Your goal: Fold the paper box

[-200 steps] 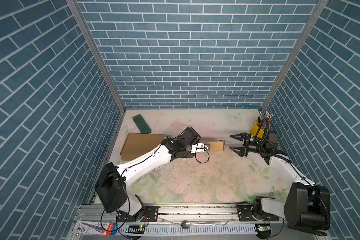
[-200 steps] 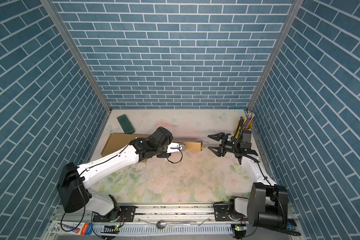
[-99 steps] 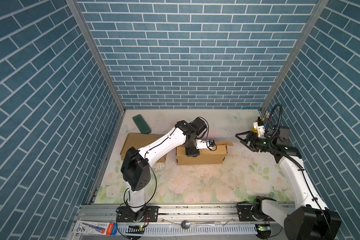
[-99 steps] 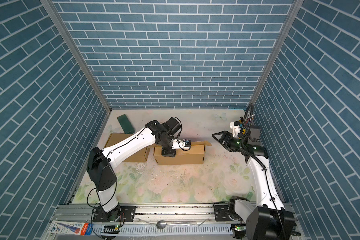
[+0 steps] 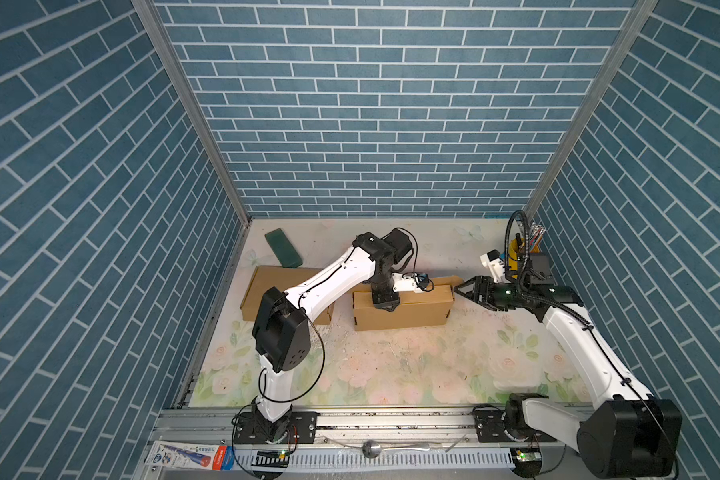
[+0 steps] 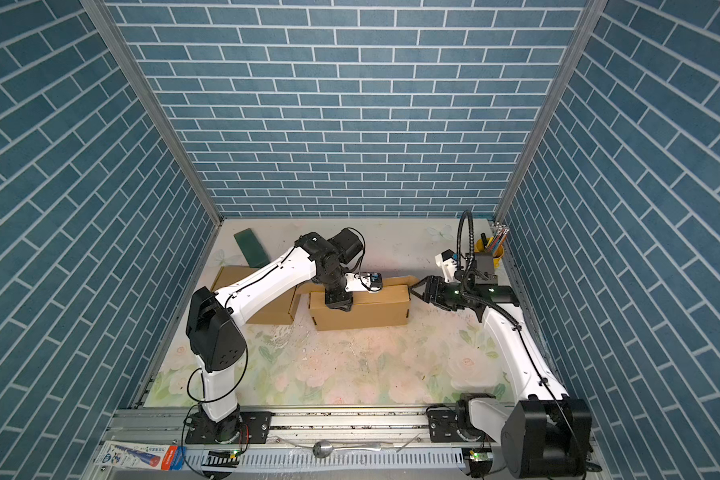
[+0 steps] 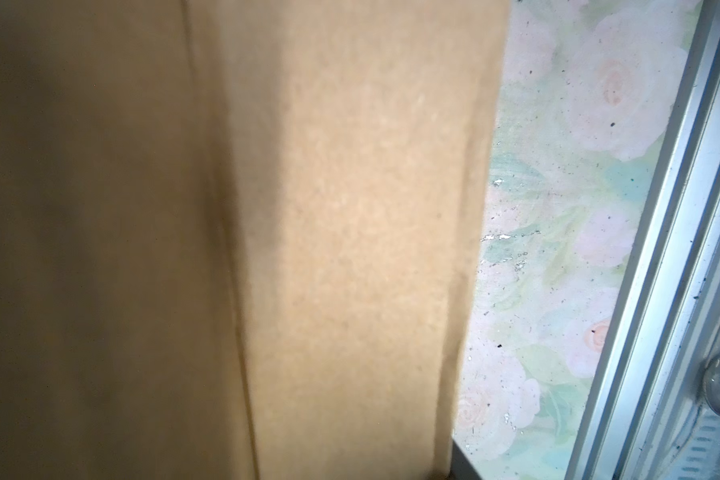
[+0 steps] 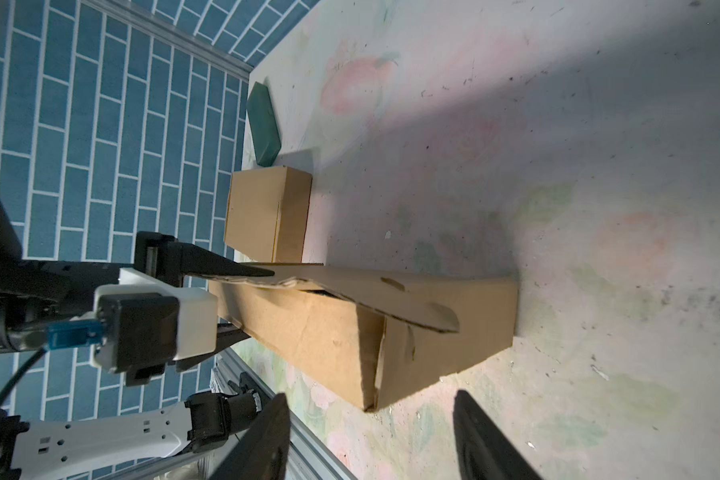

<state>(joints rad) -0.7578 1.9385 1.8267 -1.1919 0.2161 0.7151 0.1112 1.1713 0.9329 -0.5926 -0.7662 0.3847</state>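
The paper box point(image 5: 408, 311) point(image 6: 366, 311) is brown cardboard and stands as a long carton in the middle of the table. My left gripper point(image 5: 384, 306) point(image 6: 338, 304) comes down on its top near the left end, part open across the box. In the right wrist view its fingers point(image 8: 225, 270) lie on either side of the box point(image 8: 454, 316). The left wrist view is mostly filled with blurred cardboard point(image 7: 350, 249). A loose end flap point(image 8: 412, 309) sticks out at the box's right end. My right gripper point(image 5: 464, 289) point(image 8: 371, 436) is open just beyond that end, holding nothing.
A second cardboard box point(image 5: 267, 286) point(image 6: 229, 276) lies left of the first, partly under the left arm. A green block point(image 5: 283, 248) lies at the back left. A yellow pen cup point(image 5: 516, 249) stands at the back right. A spoon point(image 5: 371, 449) rests on the front rail.
The left arm has come down a little and the box now stands as a carton. My right gripper has come in to the box's right end, and its jaws stand narrower.
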